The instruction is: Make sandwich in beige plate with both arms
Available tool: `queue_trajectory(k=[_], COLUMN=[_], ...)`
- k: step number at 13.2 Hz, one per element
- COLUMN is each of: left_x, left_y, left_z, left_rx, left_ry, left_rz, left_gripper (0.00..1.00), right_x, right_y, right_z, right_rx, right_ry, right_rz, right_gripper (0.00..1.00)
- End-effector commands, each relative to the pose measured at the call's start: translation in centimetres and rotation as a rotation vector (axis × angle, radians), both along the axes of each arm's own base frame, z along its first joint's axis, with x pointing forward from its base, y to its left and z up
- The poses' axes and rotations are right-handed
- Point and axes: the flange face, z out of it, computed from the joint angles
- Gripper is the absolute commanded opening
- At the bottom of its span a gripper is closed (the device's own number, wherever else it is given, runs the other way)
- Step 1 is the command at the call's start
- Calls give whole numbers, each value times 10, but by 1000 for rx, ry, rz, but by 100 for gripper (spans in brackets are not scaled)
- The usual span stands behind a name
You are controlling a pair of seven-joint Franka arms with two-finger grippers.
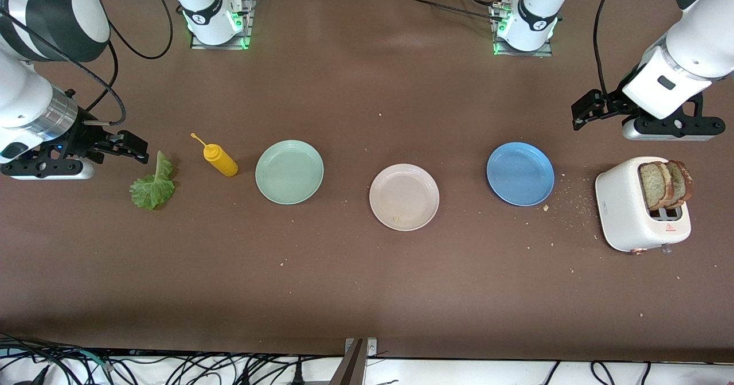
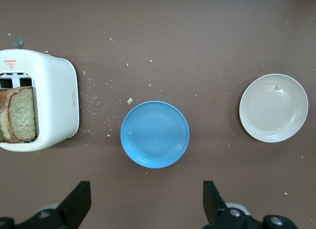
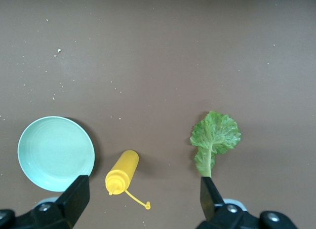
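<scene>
Beige plate (image 1: 404,197) bare, a few crumbs on it, mid-table between the mint-green plate (image 1: 289,172) and the blue plate (image 1: 520,173). Two brown bread slices (image 1: 665,185) stand upright in the white toaster (image 1: 640,204) at the left arm's end of the table. Lettuce leaf (image 1: 152,185), crinkled and green, lies flat at the right arm's end, beside the yellow squeeze bottle (image 1: 219,158), which lies on its side. Left gripper (image 2: 145,202) hangs over bare table beside the blue plate, jaws wide apart, holding nothing. Right gripper (image 3: 143,199) hangs over the lettuce stem end, jaws wide apart, holding nothing.
</scene>
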Motion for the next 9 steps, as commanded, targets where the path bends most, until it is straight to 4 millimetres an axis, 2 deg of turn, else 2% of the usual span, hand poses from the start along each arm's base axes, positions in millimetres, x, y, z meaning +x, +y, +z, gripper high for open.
queue_trajectory(k=[1,9], left_x=[3,3], left_y=[0,-1], left_z=[5,5], left_rx=[21,21], left_ry=[5,5], left_rz=[-20,-22], left_gripper=[100,100], right_x=[-5,-5], right_y=[1,3], right_z=[2,3], right_rx=[-4,-4], right_ry=[1,1], right_rz=[-4,2], right_gripper=[99,100])
